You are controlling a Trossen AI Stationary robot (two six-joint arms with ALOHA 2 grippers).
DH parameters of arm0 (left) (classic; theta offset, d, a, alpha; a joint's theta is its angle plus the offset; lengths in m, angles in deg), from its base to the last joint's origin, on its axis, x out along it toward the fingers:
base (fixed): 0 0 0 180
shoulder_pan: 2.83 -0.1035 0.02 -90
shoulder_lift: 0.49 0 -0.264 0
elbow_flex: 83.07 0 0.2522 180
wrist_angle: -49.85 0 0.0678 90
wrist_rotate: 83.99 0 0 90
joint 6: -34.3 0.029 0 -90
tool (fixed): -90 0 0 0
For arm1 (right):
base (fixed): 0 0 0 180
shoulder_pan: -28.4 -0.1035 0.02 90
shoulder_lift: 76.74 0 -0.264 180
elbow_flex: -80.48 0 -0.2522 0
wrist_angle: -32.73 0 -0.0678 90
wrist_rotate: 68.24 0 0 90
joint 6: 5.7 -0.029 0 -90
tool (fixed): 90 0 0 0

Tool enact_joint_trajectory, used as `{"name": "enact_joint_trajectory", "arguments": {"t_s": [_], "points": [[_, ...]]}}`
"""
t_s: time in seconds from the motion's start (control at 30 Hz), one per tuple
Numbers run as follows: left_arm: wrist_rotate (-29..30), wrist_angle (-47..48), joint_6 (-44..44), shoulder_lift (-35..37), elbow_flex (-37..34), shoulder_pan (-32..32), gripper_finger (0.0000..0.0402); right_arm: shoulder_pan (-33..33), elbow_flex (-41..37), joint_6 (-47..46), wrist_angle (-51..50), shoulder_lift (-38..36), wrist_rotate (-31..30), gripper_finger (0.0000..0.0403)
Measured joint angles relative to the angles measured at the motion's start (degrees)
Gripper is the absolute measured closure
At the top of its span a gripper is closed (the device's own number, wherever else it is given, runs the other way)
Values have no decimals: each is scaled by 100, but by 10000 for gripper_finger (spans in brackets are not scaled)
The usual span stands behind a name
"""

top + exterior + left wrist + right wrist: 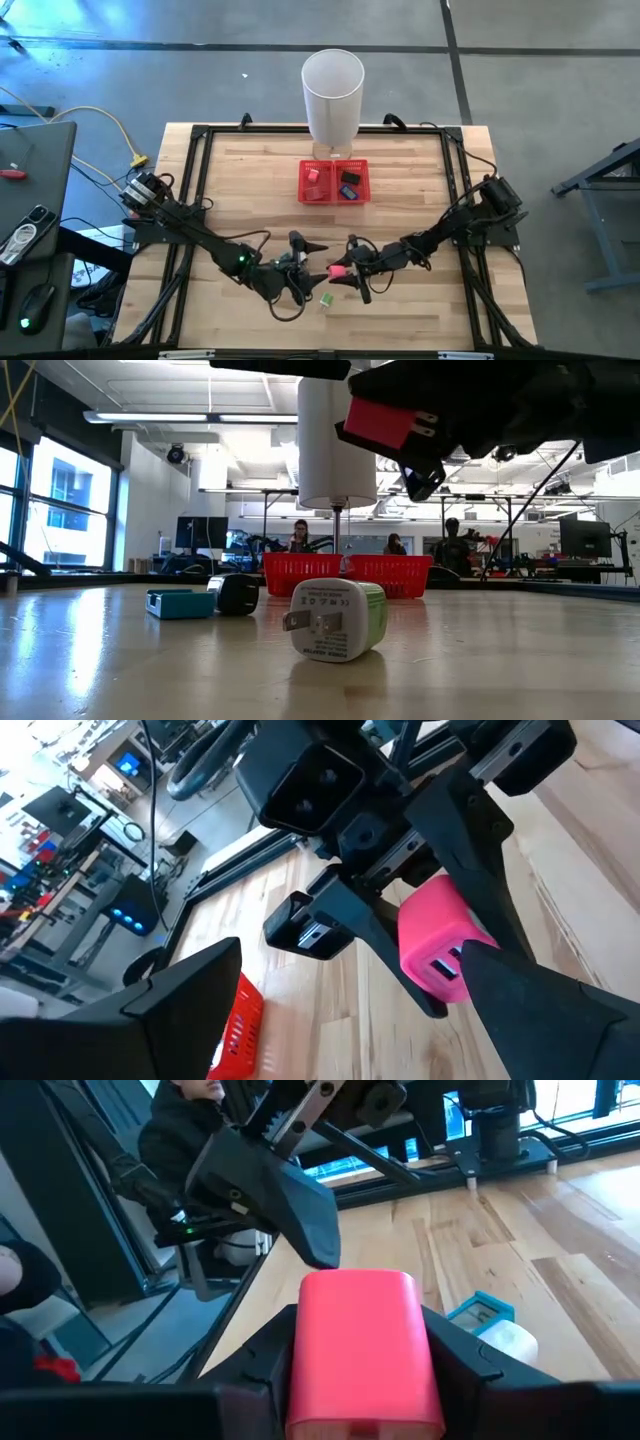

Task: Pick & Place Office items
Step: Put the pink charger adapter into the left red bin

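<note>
Got the pink charger block point(339, 270) pinched in my right gripper point(343, 272), lifted off the table. Left gripper point(297, 268) hangs open just beside it. Next imo: hand it over to the left gripper, then let go.

Left arm: reaching in from the surface's left edge toward the middle of its front edge, elbow low. Left hand point(297, 268): fingers spread wide, gripping nothing, just beside the right hand. Right arm: stretching in from the right edge, bent toward the front-centre. Right hand point(345, 270): raised clear of the surface, fingers closed on a pink block point(338, 271), pointing at the left hand.
</note>
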State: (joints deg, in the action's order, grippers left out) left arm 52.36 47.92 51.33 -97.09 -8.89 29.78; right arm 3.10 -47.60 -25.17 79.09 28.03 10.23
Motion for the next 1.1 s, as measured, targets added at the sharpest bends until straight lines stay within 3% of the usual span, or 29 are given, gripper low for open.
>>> {"name": "enact_joint_trajectory", "arguments": {"t_s": [0.23,0.7,1.1], "points": [[2,17,-175,0,0,-11,34,37,29,-162,4,0,0,268],[-257,213,1136,-96,-2,217,34,94,29,-345,101,0,-3,268],[-249,-262,1614,-511,-2,8,34,221,214,-626,166,0,290,268]]}}
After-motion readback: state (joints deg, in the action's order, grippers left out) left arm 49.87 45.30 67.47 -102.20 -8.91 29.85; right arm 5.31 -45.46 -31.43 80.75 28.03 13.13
